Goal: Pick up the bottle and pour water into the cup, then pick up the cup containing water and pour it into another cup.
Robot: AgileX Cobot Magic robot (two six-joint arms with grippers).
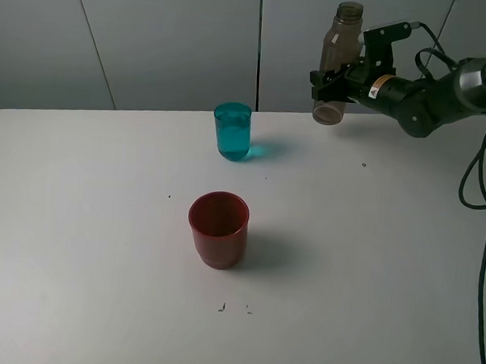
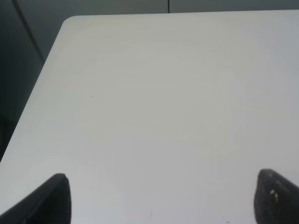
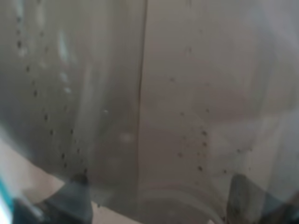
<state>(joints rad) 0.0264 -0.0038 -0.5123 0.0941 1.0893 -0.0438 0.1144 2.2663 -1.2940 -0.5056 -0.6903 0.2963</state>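
The smoky grey-brown bottle is held upright in the air at the back right, over the table's far edge. My right gripper is shut on its lower half. The bottle's wet wall fills the right wrist view. The teal-blue cup stands upright at the back middle with liquid in it, left of the bottle. The red cup stands upright in the middle, nearer the front. My left gripper is open over bare table; only its two fingertips show, and it is out of the exterior view.
The white table has rounded corners and a few small dark specks near the front. Black cables hang at the right edge. A grey panelled wall stands behind.
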